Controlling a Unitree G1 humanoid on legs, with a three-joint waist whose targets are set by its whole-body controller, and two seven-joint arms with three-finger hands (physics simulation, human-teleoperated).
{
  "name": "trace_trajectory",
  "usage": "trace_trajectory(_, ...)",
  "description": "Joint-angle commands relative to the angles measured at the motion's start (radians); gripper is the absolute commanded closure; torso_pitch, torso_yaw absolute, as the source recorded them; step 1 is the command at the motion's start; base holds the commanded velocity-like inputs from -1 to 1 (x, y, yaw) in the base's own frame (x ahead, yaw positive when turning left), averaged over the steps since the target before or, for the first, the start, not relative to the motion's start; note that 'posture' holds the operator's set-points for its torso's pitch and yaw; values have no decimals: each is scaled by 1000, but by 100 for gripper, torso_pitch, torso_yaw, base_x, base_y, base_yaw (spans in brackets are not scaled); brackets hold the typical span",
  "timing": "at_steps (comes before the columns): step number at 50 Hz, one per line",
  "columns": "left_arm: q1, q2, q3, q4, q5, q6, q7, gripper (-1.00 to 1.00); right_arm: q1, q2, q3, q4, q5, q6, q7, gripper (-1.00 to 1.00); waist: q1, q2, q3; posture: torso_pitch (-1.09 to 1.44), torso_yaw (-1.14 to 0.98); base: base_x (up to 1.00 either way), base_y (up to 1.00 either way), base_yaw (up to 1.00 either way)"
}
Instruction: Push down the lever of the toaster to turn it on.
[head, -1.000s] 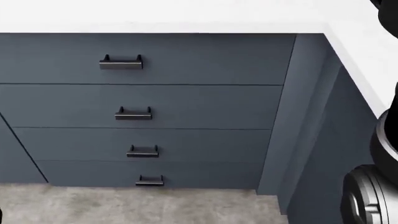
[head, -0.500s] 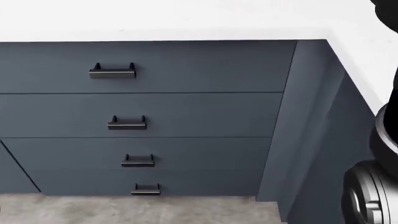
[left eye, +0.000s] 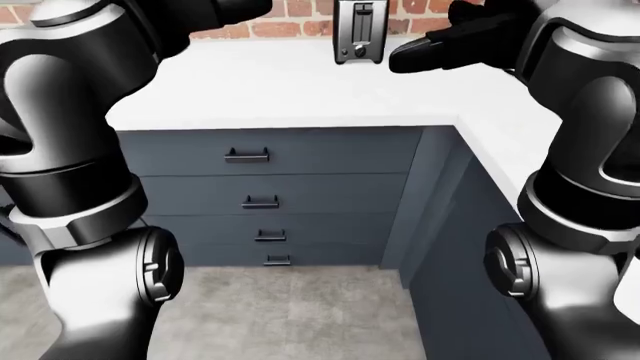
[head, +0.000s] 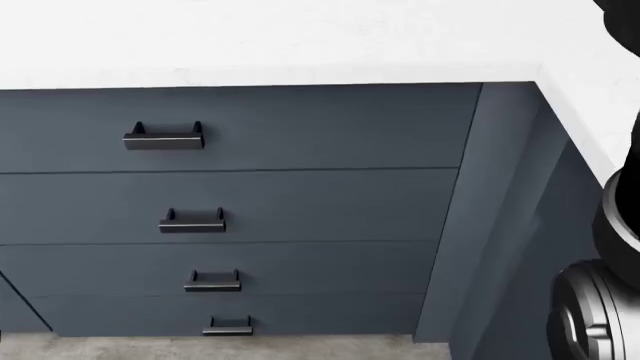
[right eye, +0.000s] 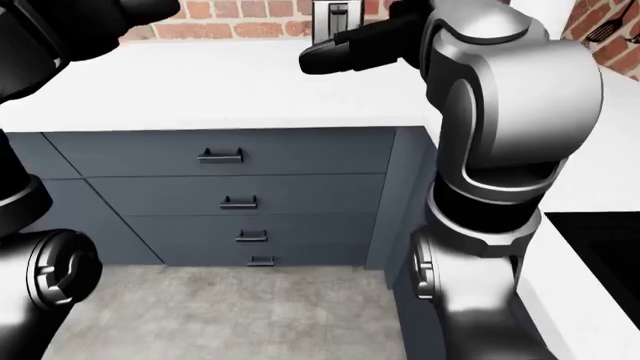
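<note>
The silver toaster (left eye: 358, 31) stands upright on the white counter (left eye: 300, 82) against the brick wall, at the top middle of the left-eye view. A dark vertical lever slot (left eye: 362, 19) runs down its face. My right hand (left eye: 432, 46) hovers above the counter just right of the toaster, with its black fingers stretched out towards it, open and empty, not touching it. It also shows in the right-eye view (right eye: 345, 46). My left hand (left eye: 215, 13) is raised at the top left, mostly cut off by the picture's edge.
Below the counter is a stack of dark blue drawers (head: 240, 202) with black handles (head: 163, 136). The counter turns a corner and runs down the right side (left eye: 520, 150). Grey floor (left eye: 290, 315) lies below. A dark inset in the counter (right eye: 600, 247) shows at the right of the right-eye view.
The whole head view has shifted: the drawers and counter edge sit lower and more to the left, so the camera has moved. The drawers themselves have not moved.
</note>
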Motion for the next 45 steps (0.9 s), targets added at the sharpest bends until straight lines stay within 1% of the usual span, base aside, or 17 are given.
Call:
trace_trajectory(1, -38, 3, -1, -30, -4, -28, -4, -100, -41, -18, -22, -18, -10, -35, -8, -100, -12, 15, -35, 0, 0, 13, 0, 0)
trace_trajectory(8, -43, 7, -2, -23, -3, -31, -7, -100, -46, -18, -19, -14, -11, -34, -7, -100, -4, -47, -31, 0, 0, 13, 0, 0)
trace_trajectory(10, -46, 6, -1, -26, -5, -26, -3, -100, -49, -20, -19, -14, -10, -32, -5, -100, 4, -87, -37, 0, 0, 12, 0, 0)
trace_trajectory(11, -48, 6, -1, -25, -6, -25, -2, -100, -51, -22, -19, -10, -10, -34, -4, -100, 7, -122, -48, 0, 0, 13, 0, 0)
trace_trajectory(12, -47, 6, -1, -24, -5, -26, -3, -100, -51, -21, -20, -10, -10, -34, -4, -100, 7, -97, -43, 0, 0, 12, 0, 0)
trace_trajectory(14, -50, 8, 0, -24, -6, -25, -3, -100, -52, -20, -19, -11, -10, -33, -4, -100, 6, -108, -38, 0, 0, 12, 0, 0)
trace_trajectory(21, -64, 10, -5, -12, -2, -30, -5, -100, -60, -21, -20, -10, -9, -28, -3, -100, 1, -51, -26, 0, 0, 13, 0, 0)
trace_trajectory(23, -67, 9, -5, -11, -2, -28, -5, -100, -63, -23, -20, -7, -9, -29, -2, -100, -6, -19, -28, 0, 0, 12, 0, 0)
trace_trajectory(25, -65, 11, -7, -9, 0, -31, -9, -100, -62, -22, -21, -8, -10, -26, -5, -100, -14, 42, -46, 0, 0, 13, 0, 0)
trace_trajectory(26, -65, 11, -7, -8, 1, -31, -10, -100, -63, -21, -22, -8, -10, -26, -5, -100, -8, 4, -34, 0, 0, 12, 0, 0)
trace_trajectory(28, -72, 9, -8, -9, 2, -27, -7, -100, -58, -19, -23, -7, -9, -31, -6, -100, -14, 20, -36, 0, 0, 12, 1, 0)
trace_trajectory(35, -67, 5, -9, -7, 7, -32, -11, -100, -51, -19, -23, -17, -7, -25, -8, -100, -6, -38, -33, 0, 0, 13, 0, 0)
trace_trajectory(37, -67, 3, -6, -14, 5, -25, -8, -100, -49, -20, -24, -17, -7, -26, -8, -100, 1, -70, -34, 0, 0, 13, 0, 0)
trace_trajectory(39, -70, 4, -6, -12, 6, -24, -8, -100, -46, -20, -24, -19, -5, -26, -6, -100, 7, -134, -50, 0, 0, 13, 1, 0)
trace_trajectory(40, -70, 4, -5, -12, 5, -24, -7, -100, -42, -19, -25, -20, -5, -27, -7, -100, 3, -88, -39, 0, 0, 12, 0, 0)
trace_trajectory(42, -72, 3, -6, -12, 6, -24, -7, -100, -40, -18, -25, -26, -4, -20, -8, -100, 5, -108, -39, 0, 0, 13, 0, 0)
trace_trajectory(45, -74, 2, -7, -10, 7, -24, -7, -100, -40, -21, -26, -28, -4, -18, -8, -100, 4, -85, -42, 0, 0, 12, 1, 0)
